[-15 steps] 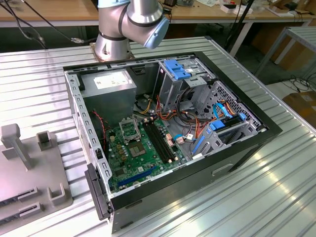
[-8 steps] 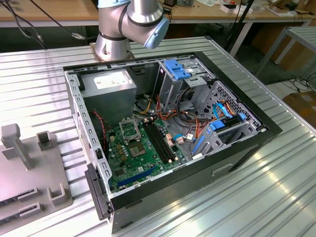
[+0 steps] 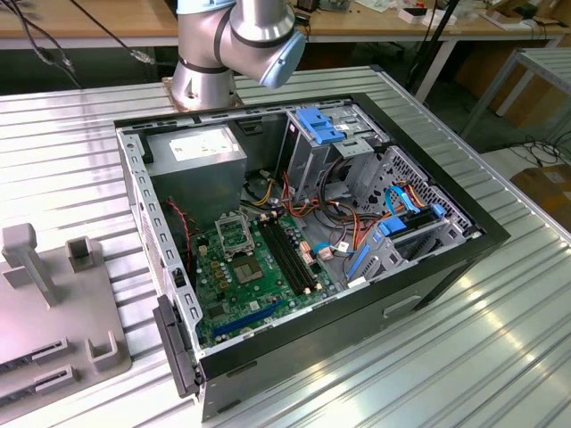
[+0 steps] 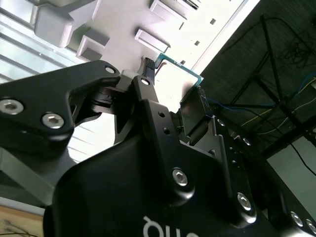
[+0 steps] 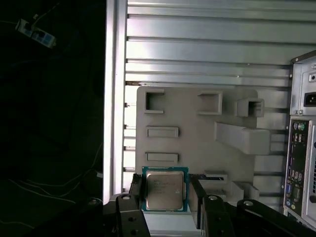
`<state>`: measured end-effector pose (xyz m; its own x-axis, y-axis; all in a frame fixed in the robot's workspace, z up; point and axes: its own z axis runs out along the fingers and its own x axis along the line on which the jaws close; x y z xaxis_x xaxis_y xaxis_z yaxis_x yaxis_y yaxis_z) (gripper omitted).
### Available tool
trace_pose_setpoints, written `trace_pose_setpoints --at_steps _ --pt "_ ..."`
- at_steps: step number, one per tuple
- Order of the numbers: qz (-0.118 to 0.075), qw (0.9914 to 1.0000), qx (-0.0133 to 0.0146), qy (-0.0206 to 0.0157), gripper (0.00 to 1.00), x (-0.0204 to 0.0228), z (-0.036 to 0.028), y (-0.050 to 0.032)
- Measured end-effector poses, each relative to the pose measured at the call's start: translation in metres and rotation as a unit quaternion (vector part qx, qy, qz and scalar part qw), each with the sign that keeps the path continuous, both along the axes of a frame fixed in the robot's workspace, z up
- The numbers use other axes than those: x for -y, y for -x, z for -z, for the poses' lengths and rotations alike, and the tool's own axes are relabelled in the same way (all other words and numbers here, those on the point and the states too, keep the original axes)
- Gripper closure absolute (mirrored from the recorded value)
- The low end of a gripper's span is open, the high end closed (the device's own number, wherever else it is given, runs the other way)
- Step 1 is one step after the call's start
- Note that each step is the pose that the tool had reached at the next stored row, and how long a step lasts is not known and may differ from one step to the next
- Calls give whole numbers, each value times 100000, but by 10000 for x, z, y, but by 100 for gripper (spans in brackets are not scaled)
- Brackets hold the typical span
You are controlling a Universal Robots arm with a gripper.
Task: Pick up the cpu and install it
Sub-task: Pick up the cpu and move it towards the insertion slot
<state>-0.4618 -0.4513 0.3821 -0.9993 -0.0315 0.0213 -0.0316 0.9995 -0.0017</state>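
Note:
The cpu (image 5: pixel 164 190) is a small silvery square plate with a green edge, and it sits between the two black fingers (image 5: pixel 136 188) of my gripper (image 5: pixel 166 195), which is shut on it. In the second wrist view the cpu (image 4: pixel 174 79) shows bright at the gripper (image 4: pixel 170 94) tips. It hangs well above the grey fixture plate (image 5: pixel 197 143). In the exterior view the green board's metal-framed socket (image 3: pixel 234 234) lies inside the open computer case (image 3: pixel 294 223), below the arm's base (image 3: pixel 234 49).
The grey fixture plate (image 3: pixel 53 303) with raised holders lies on the ribbed metal table at the exterior view's left. Inside the case are a grey power-supply box (image 3: pixel 201 153), memory slots (image 3: pixel 290 259), cables and blue drive brackets (image 3: pixel 321 125). The case's rear panel (image 5: pixel 302 163) borders the plate.

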Motion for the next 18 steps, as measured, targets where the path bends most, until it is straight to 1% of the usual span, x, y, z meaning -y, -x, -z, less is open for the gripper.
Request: trace_pose_setpoints --at_steps 1,5,7,8,9,11,18 --pt "-4 100000 -23 0 53 0 -24 0" --pt "-2 100000 -87 -2 53 0 -82 0" --pt "-1 100000 -122 0 53 0 -121 0" --pt "-2 100000 -175 -4 53 0 -185 0" --pt "0 100000 -189 -2 53 0 -199 0" --pt "-1 100000 -213 -4 53 0 -221 0" --pt "-3 100000 -219 -7 53 0 -223 0"
